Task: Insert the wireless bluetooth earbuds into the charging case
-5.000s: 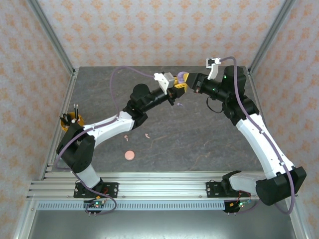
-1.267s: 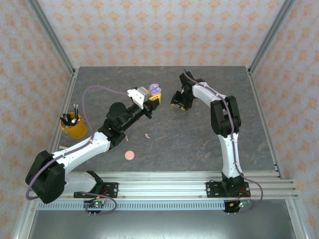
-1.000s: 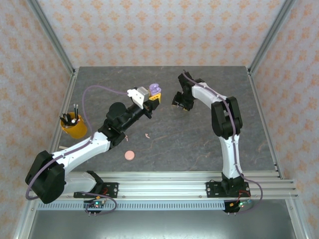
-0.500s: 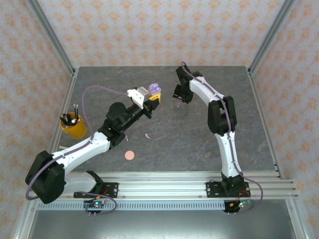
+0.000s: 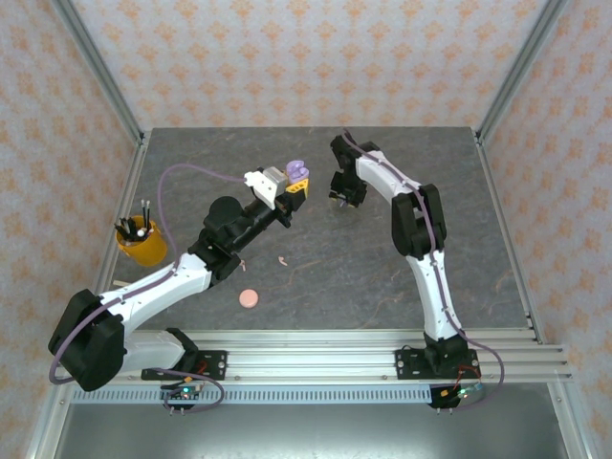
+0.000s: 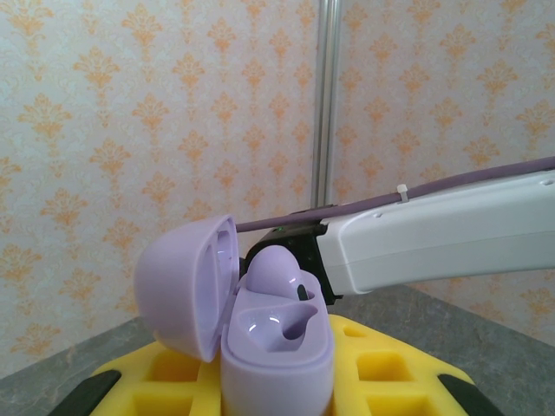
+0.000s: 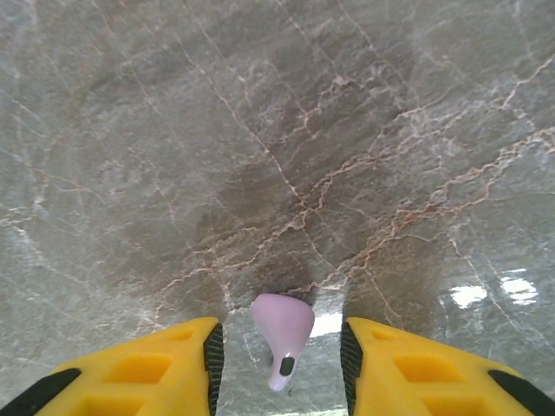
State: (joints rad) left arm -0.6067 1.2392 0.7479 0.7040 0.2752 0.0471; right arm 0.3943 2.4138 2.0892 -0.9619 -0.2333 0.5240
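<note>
Top external view, sweeping from the left: passing a yellow cup (image 5: pixel 139 242) at the left edge of the table (image 5: pixel 382 277), then a round pink case (image 5: pixel 250 298) lying flat near the front, then a pink earbud (image 5: pixel 283 259) lying loose just beyond it to the right. Coming to the left gripper (image 5: pixel 295 185), pinching the purple charging case (image 5: pixel 297 170) between pressed-in yellow fingers (image 6: pixel 156 381) and holding it up off the table. Checking the left wrist view: case open with its lid tipped back to the left, showing one purple bud (image 6: pixel 276 264) seated in a socket beside a hollow one. Moving right across a gap to the right gripper (image 5: pixel 342 199), hanging low over the far middle of the table. Looking through the right wrist view: fingers (image 7: pixel 156 364) spread, straddling a purple earbud (image 7: pixel 283 334) lying on the stone, leaving gaps on both sides, not touching it.
</note>
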